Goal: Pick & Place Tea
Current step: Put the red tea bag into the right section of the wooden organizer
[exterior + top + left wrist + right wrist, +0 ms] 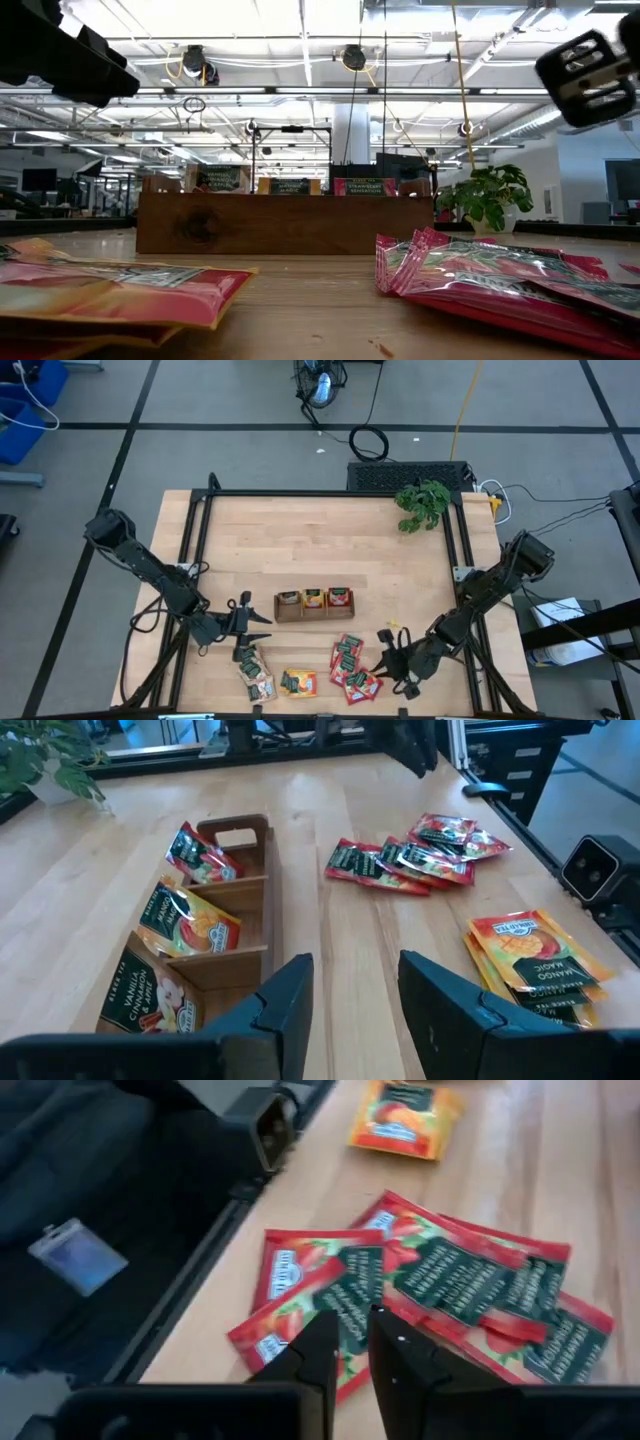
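Tea sachets lie flat on the wooden table near its front edge: a fanned red pile (350, 665) (440, 1280), orange ones (298, 682) (530, 960) and pale ones (258, 678). The brown three-compartment tray (314, 603) (240, 890) holds one upright sachet per compartment. My right gripper (383, 658) (362, 1350) hovers over the red pile's right end, tilted down, with only a narrow gap between its fingers and nothing in it. My left gripper (262, 628) (355, 1010) stands open just left of the tray, above the pale sachets, holding nothing.
A leafy plant (423, 503) stands at the far right corner. Black frame rails (456, 550) run along the table's sides and back. A small black camera block (595, 870) sits at the front edge. Bare wood stretches beyond the tray.
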